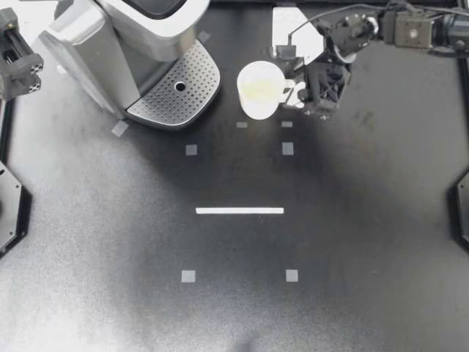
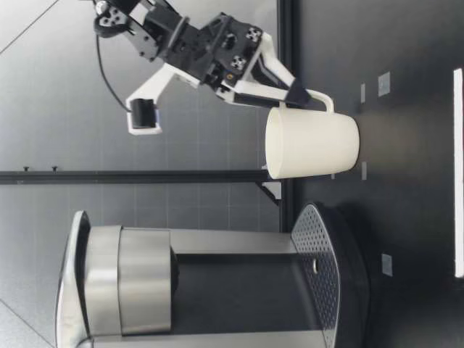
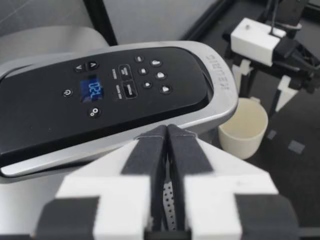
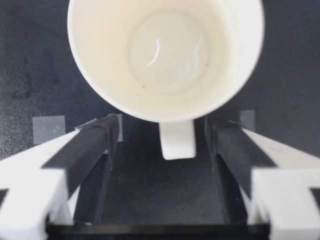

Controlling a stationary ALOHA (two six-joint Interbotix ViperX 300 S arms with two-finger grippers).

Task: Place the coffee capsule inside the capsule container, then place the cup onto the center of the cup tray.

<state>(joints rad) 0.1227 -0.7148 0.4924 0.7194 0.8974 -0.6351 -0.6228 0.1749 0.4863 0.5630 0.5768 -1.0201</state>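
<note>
Closing on the handle (image 4: 177,139) looks like the step in hand. The right gripper (image 1: 295,93) holds its fingers wide on either side of it, touching nothing. The glossy white cup (image 1: 260,89) stands upright on the matte black counter (image 1: 234,308), just beside the perforated metal cup tray (image 1: 176,92). Pinch the thin loop squarely, as its smooth glaze may slip. The left gripper (image 3: 166,145), fingers pressed together and empty, hovers above the coffee machine (image 1: 139,37). No capsule shows.
</note>
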